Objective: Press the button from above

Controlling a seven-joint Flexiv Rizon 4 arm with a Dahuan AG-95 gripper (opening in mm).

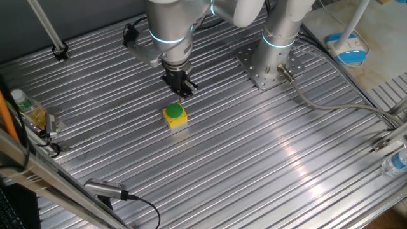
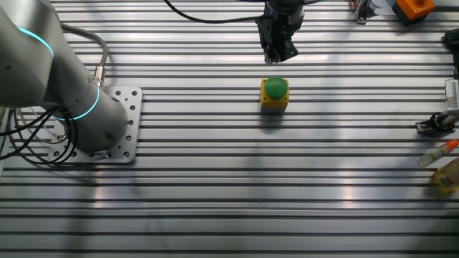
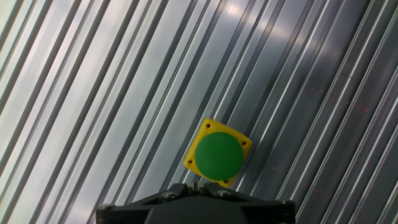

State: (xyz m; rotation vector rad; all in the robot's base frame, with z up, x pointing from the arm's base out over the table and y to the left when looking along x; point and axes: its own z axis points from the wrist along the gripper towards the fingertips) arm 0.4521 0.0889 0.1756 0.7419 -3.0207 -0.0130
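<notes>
The button [image 1: 175, 113] is a round green cap on a small yellow box with a pale base, standing on the ribbed metal table. It also shows in the other fixed view [image 2: 275, 89] and in the hand view [image 3: 217, 154]. My gripper [image 1: 183, 91] hangs a little above and just behind the button without touching it; a gap shows between its tips and the cap in the other fixed view [image 2: 277, 56]. In the hand view the black fingertips [image 3: 198, 185] meet at the bottom edge, right below the green cap. The gripper is shut and holds nothing.
The arm's base plate [image 1: 264, 67] is bolted at the back, with a grey cable [image 1: 331, 105] running right. A bottle [image 1: 28, 108] and a clamp stand at the left edge, and a silver camera stands at the front left. A blue-white object [image 1: 346, 48] lies beyond the right edge.
</notes>
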